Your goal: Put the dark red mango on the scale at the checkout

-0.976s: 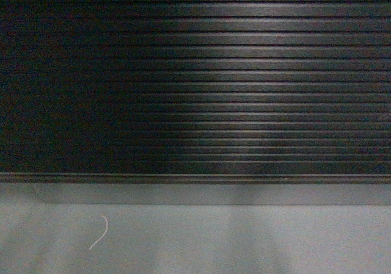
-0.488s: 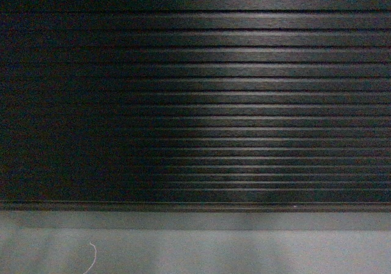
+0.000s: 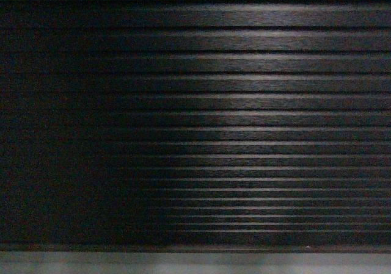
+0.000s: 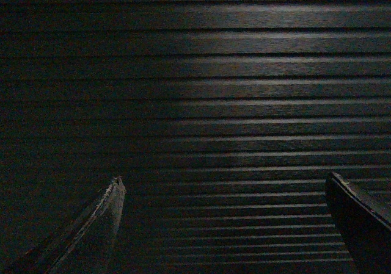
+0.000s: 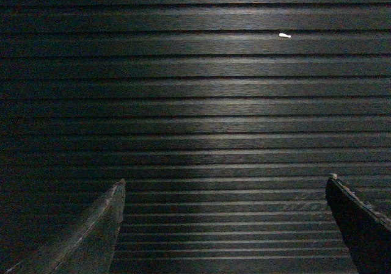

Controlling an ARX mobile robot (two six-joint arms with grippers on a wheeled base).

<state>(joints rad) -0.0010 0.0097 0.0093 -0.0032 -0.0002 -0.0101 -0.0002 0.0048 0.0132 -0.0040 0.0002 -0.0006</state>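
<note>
Left gripper (image 4: 223, 182): jaws spread wide, dark fingertips (image 4: 113, 191) at the lower corners of the left wrist view, nothing between them.

Right gripper (image 5: 225, 182): same posture, jaws wide apart and empty.

Beyond both pairs of jaws: the long black checkout counter's horizontally ribbed front panel (image 4: 201, 91), filling each wrist view edge to edge. Small white speck (image 5: 284, 35) on one rib, upper right of the right wrist view; cannot tell what it is.

Head view: the same ribbed panel takes nearly the whole picture, lit brighter at the middle and right, dark at left. Thin strip of pale grey floor (image 3: 195, 265) along the bottom edge, below the panel's base.

Dark red mango and white scale: out of sight in all three views. The counter's top surface does not show.
</note>
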